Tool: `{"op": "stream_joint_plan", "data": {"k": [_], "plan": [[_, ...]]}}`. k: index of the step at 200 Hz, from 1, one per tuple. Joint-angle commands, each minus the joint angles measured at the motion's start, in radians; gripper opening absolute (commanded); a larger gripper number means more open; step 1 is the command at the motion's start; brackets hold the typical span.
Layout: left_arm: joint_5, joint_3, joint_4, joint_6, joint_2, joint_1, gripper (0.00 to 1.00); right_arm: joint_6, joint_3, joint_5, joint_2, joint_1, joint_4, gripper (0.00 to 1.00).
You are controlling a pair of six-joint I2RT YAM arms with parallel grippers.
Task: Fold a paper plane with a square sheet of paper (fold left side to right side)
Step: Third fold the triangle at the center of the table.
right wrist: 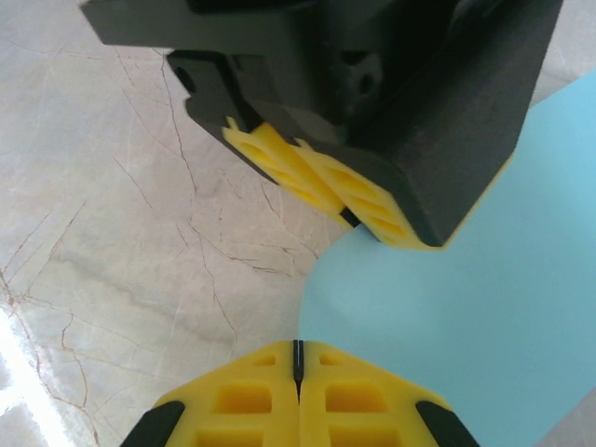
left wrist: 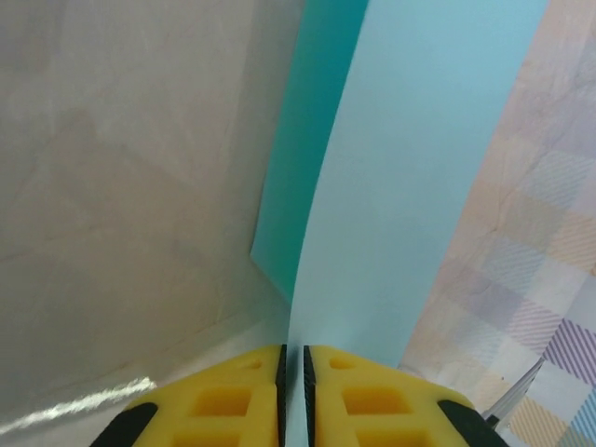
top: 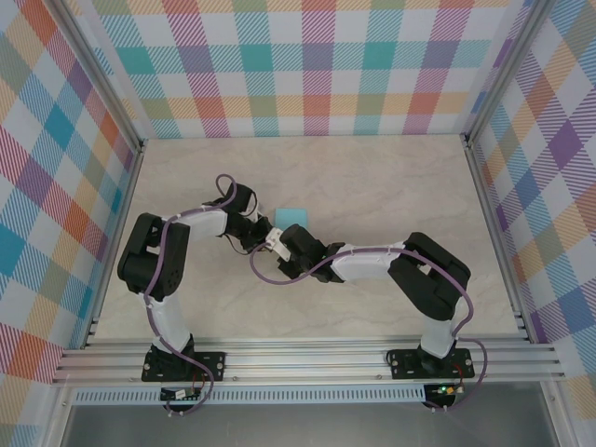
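Note:
The square sheet of paper [top: 291,217] shows turquoise at the middle of the table, just beyond where the two grippers meet. In the left wrist view it [left wrist: 410,186] stands on edge, runs up from between the yellow fingers, and has a darker layer behind it. My left gripper [left wrist: 294,352] has its jaws a narrow slit apart with the paper in the slit. My right gripper [right wrist: 298,345] is shut, jaws pressed together at the curved edge of the sheet [right wrist: 456,317]. The left gripper's fingers [right wrist: 326,182] sit on the same edge just above it. From above, both grippers [top: 265,233] [top: 280,245] almost touch.
The marble-patterned table [top: 372,186] is walled on three sides by plaid panels [top: 317,65]. Aluminium rails [top: 307,358] run along the near edge by the arm bases. A purple cable [top: 270,275] loops below the right wrist.

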Motion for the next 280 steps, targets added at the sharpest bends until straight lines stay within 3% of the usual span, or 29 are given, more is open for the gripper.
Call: {"op": "stream_joint_plan", "data": {"k": [1,31,70,148,202,280], "plan": [[-0.012,0.027,-0.077,0.047,-0.071,0.018,0.14,0.034,-0.017,-0.031,-0.037,-0.012,0.003,0.0],[0.0,0.045,-0.126,0.083,-0.09,0.03,0.24,0.054,-0.024,-0.056,-0.04,-0.028,0.01,0.0],[0.011,0.1,-0.175,0.133,-0.136,0.056,0.26,0.059,-0.033,-0.072,-0.043,-0.04,0.018,0.0],[0.142,0.406,-0.176,0.163,0.197,-0.008,0.21,0.102,-0.026,-0.082,-0.037,-0.045,0.014,0.0],[0.094,0.547,-0.236,0.191,0.367,-0.042,0.2,0.118,-0.018,-0.097,-0.034,-0.051,0.006,0.0],[0.002,0.534,-0.288,0.234,0.432,-0.058,0.18,0.156,0.023,-0.224,-0.029,-0.092,-0.071,0.0]]}}
